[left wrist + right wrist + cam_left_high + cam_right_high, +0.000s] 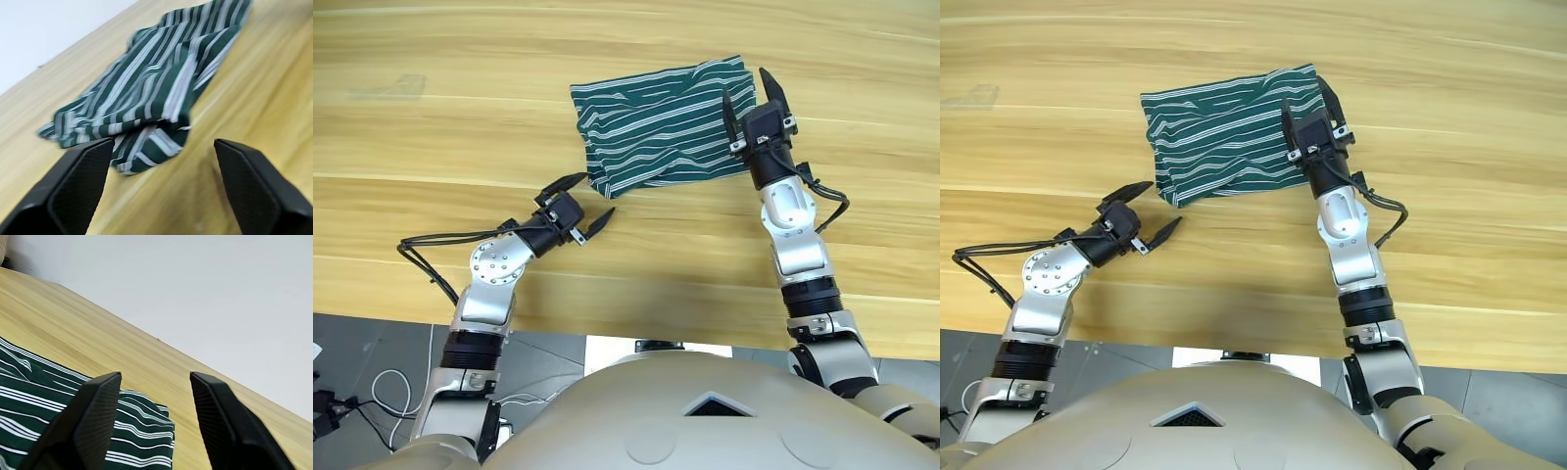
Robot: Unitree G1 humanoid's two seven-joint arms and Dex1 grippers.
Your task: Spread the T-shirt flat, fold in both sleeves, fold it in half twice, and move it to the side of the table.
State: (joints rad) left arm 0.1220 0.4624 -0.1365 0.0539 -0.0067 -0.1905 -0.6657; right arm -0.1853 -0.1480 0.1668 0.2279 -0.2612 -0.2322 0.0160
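The T-shirt (661, 122), dark green with white stripes, lies folded into a small rectangle on the wooden table (431, 147); the bundle also fills the middle of the left wrist view (156, 93). My left gripper (590, 202) is open just off the shirt's near-left corner, apart from the cloth, its black fingers (78, 191) spread wide. My right gripper (748, 86) is open over the shirt's right edge, fingers (93, 421) pointing away from me, nothing held between them. The striped cloth (73, 421) lies below those fingers.
Bare wood stretches to the left (411, 98), right (881, 108) and behind the shirt. The table's near edge (607, 335) runs close to my body, with grey floor and cables (382, 392) below at the left.
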